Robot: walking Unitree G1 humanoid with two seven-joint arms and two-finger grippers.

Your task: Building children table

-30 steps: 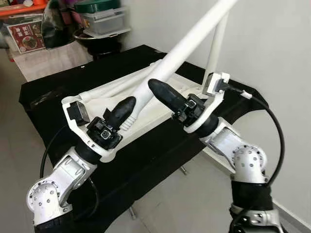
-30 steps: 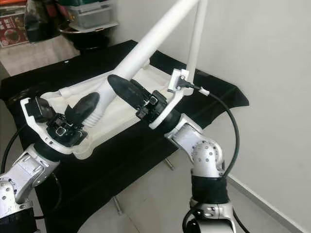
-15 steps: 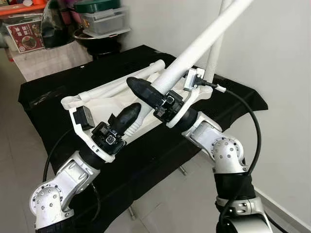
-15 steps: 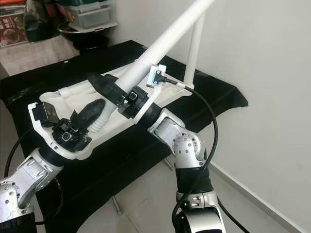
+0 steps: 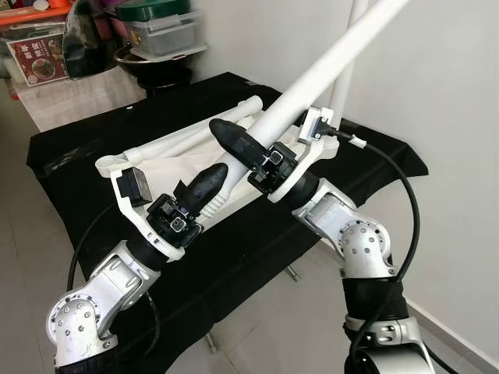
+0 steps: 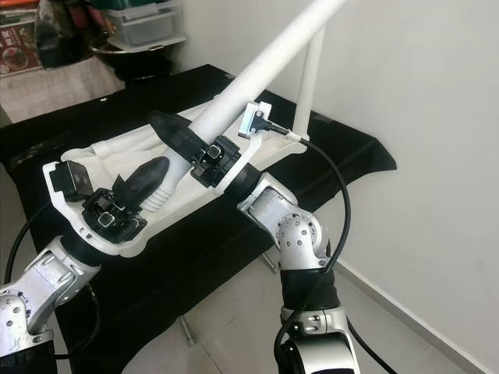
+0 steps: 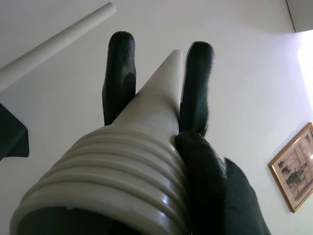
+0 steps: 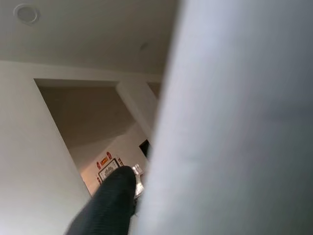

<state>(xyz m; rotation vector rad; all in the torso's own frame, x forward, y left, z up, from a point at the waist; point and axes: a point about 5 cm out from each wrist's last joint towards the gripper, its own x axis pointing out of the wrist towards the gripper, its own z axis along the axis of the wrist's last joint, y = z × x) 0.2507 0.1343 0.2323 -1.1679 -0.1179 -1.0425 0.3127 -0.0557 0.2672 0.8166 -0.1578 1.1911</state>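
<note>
On the black-draped surface [image 5: 86, 148] lay one white tabletop [image 5: 168, 160], turned over, with its near edge toward the robot. Two white legs could be counted standing clear of it: one upright leg [image 5: 347, 58] at the far right corner, and one long slanted leg [image 5: 312, 78] held by both arms. More white tubes [image 5: 187, 136] lay flat along the far edge; their number could not be told.

The left tool [image 5: 209, 181] reached forward and up from a bent elbow, its two black fingers closed on the ribbed lower end of the slanted leg, well clear of the tabletop. In the left wrist view the fingers [image 7: 120, 73] pressed either side of the shaft. The right tool [image 5: 234, 140] came in from the right, forearm angled across the surface's near right corner, gripping the same leg just above the left one.

The slanted leg's long axis ran from its ribbed end well above the tabletop up and away to the right.
</note>
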